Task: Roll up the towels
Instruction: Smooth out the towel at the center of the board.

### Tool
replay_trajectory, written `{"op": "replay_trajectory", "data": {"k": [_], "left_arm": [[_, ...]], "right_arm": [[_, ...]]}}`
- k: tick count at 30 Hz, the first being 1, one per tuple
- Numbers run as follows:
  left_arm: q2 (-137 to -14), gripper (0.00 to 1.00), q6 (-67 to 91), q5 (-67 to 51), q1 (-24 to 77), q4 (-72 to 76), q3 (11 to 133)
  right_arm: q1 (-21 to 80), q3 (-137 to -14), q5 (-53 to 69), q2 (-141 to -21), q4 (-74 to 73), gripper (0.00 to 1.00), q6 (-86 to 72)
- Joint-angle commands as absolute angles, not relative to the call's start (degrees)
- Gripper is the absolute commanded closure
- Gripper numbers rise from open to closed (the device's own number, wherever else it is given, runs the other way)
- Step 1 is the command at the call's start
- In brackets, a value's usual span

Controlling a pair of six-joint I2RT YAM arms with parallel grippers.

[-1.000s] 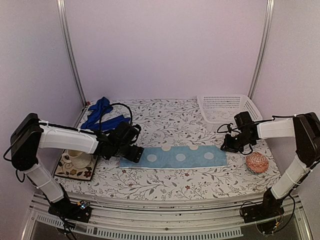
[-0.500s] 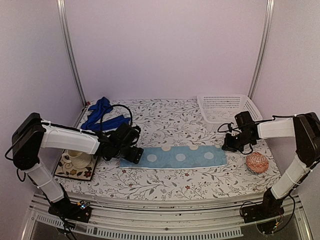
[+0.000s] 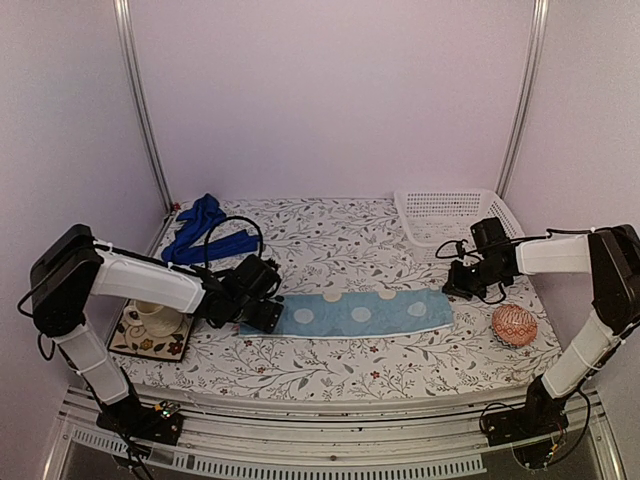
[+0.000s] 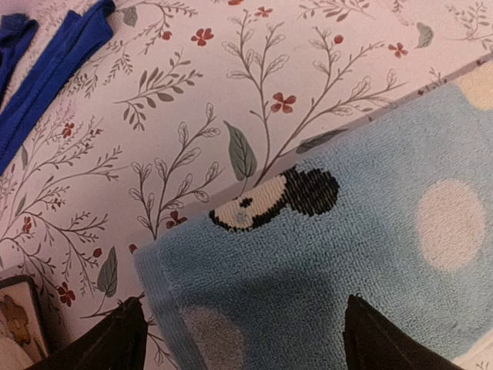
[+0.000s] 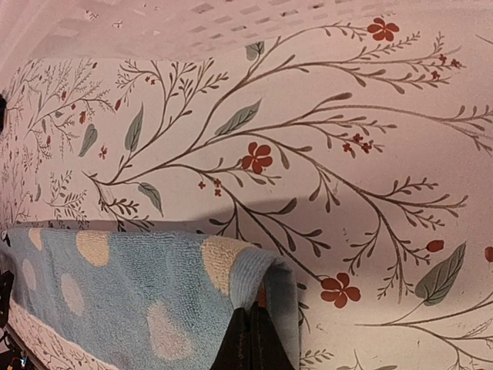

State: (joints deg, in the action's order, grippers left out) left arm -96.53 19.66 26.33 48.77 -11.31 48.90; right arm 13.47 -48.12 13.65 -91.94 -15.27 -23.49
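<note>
Item: light-blue towel (image 3: 350, 313), spread flat lengthwise across the mid table (image 3: 330, 240); royal-blue towel (image 3: 200, 228) bunched at far-left corner. Right claw (image 5: 250, 339) pressed together, pinching the light-blue towel's right-end corner. Left claw (image 4: 246, 339) spread wide, straddling its left end.

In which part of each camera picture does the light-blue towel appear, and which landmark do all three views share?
Top external: the light-blue towel lies flat across the middle of the table.
Left wrist: its end with the panda mark fills the lower right.
Right wrist: it is in the lower left, one corner pinched by the right tool.
Shared landmark: the floral tablecloth, under the towel in every view.
</note>
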Motion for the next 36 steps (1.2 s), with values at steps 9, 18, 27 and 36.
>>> {"op": "replay_trajectory", "data": {"k": [9, 18, 27, 36], "left_arm": [[-100.2, 0.13, 21.9, 32.1, 49.3, -12.3, 48.8], [-101.8, 0.21, 24.0, 33.8, 48.5, -13.0, 48.1], [-101.9, 0.28, 26.3, 34.4, 47.1, -14.2, 47.8], [-99.0, 0.09, 27.5, 35.2, 47.2, -14.9, 48.1]], "right_arm": [[12.6, -49.1, 10.6, -91.8, -13.5, 0.98, -24.4], [12.4, -48.7, 10.2, -93.0, -13.2, 0.98, -24.4], [12.4, -48.5, 7.8, -94.0, -12.8, 0.98, -24.9], [12.8, -49.2, 7.6, -92.5, -13.7, 0.71, -23.6]]}}
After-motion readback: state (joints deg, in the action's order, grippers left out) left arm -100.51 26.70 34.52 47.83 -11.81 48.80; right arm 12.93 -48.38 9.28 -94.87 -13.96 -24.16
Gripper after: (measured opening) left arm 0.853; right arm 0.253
